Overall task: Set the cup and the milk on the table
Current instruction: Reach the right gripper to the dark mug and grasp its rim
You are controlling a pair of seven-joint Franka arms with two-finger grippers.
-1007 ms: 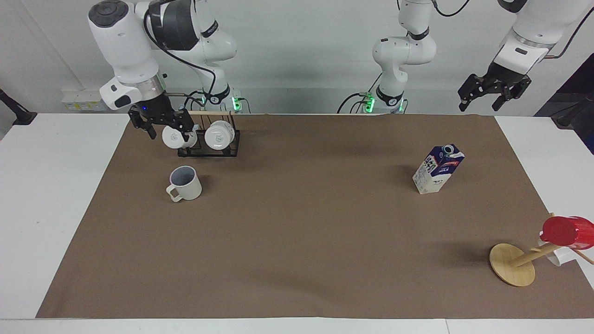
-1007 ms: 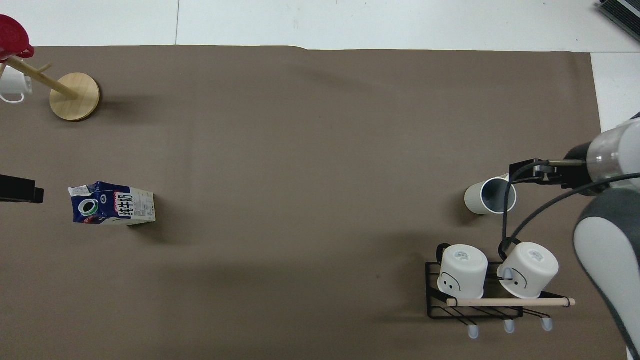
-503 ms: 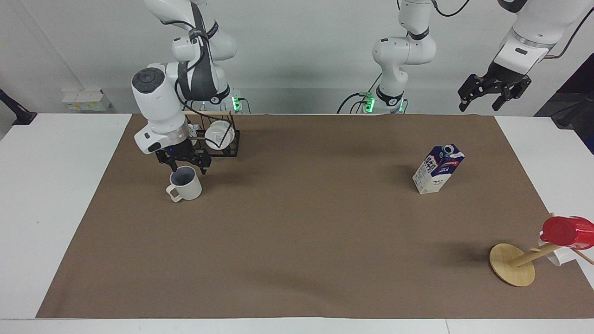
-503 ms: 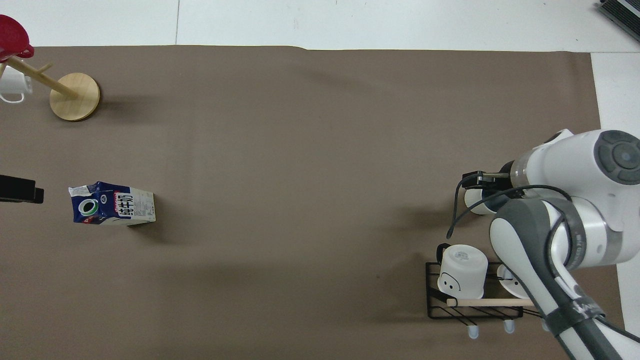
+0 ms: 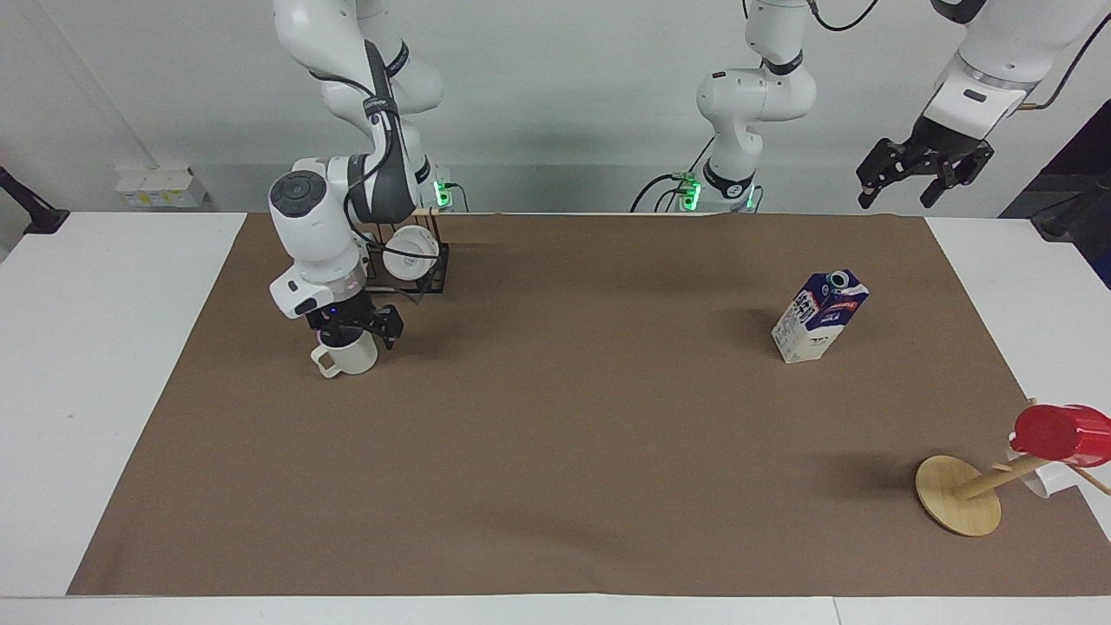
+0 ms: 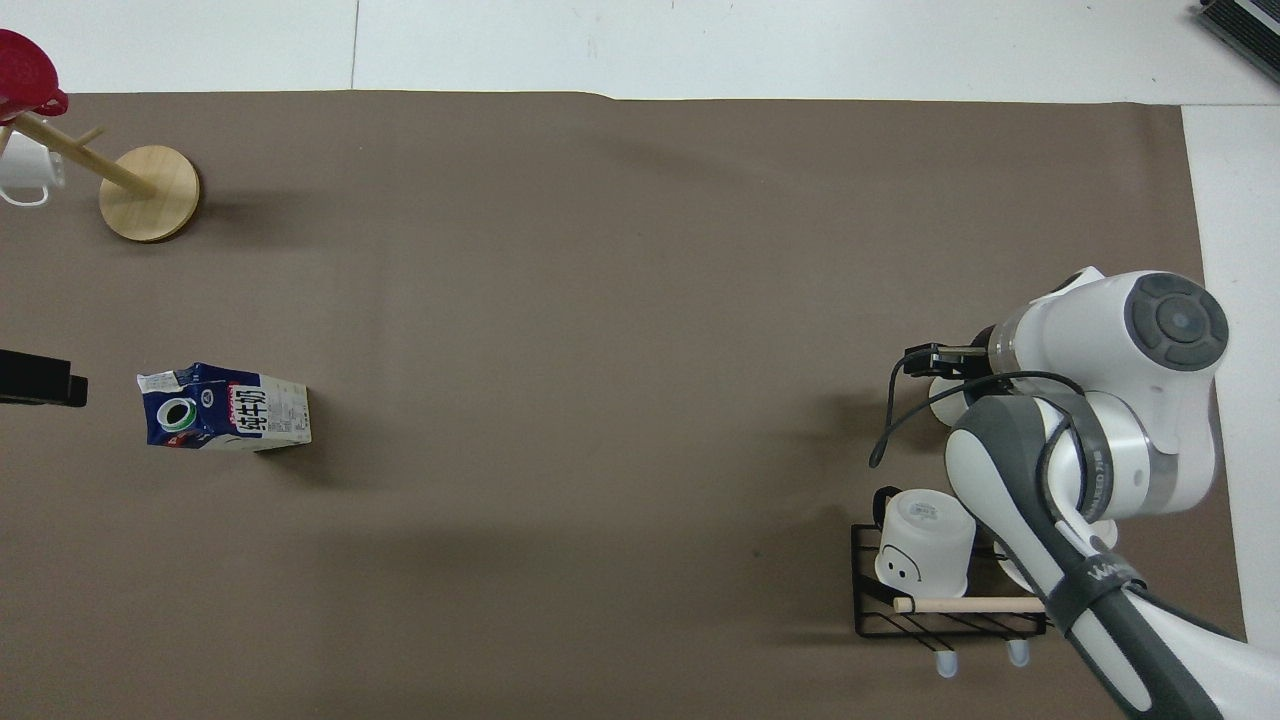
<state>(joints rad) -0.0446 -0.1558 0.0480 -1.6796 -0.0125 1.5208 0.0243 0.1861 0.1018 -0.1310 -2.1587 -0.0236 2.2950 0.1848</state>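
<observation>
At the robots' edge of the brown mat (image 5: 555,486), a black wire rack (image 5: 434,276) holds two white mugs (image 6: 924,545) lying on their sides, printed bottoms showing, toward the right arm's end of the table (image 5: 95,365). Just farther out from the rack, the right gripper (image 5: 354,332) is down over the cup (image 5: 349,358), its fingers spread wide on either side of the rim; whether they touch the cup cannot be told. The cream-white cup stands upright on the mat, its loop handle pointing slantwise away from the robots, toward the right arm's end. Toward the left arm's end, about as far from the robots as the cup and well apart from it, the milk (image 5: 818,317) stands upright on the mat, a gable-top carton with a dark blue top, round cap and white lower half. The left gripper (image 5: 923,174) hangs high in the air over the left arm's end of the mat, fingers open and empty, the arm waiting. Farthest from the robots, at the left arm's end, a wooden mug tree (image 5: 957,495) with a round base carries a red cup (image 5: 1057,432) and a small white mug (image 6: 22,170).
</observation>
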